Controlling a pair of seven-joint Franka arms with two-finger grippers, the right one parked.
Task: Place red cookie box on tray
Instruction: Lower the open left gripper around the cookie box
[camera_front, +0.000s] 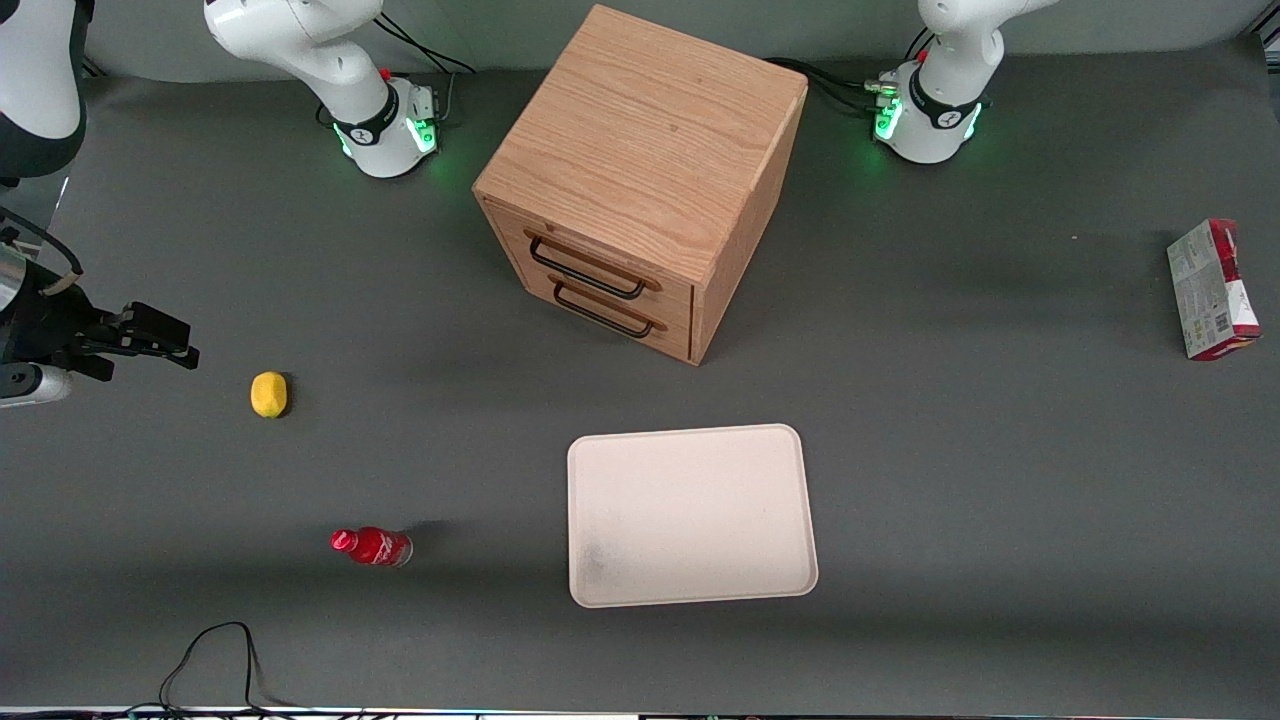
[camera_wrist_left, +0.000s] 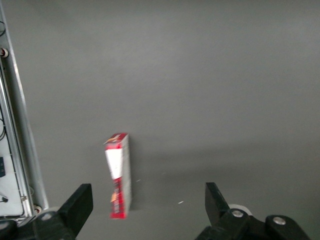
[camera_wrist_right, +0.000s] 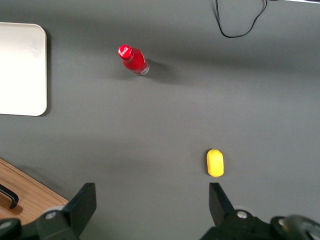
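Tray (camera_front: 690, 600) bare; gripper (camera_wrist_left: 147, 200) jaws wide, empty, above red cookie box (camera_wrist_left: 119, 175).

The gripper (camera_wrist_left: 148, 205) hangs above the dark grey table (camera_wrist_left: 200, 90), its two black fingers (camera_wrist_left: 77, 202) spread wide apart. The red cookie box (camera_wrist_left: 119, 175) stands on its long edge on the table between them, nearer one finger and touching neither.
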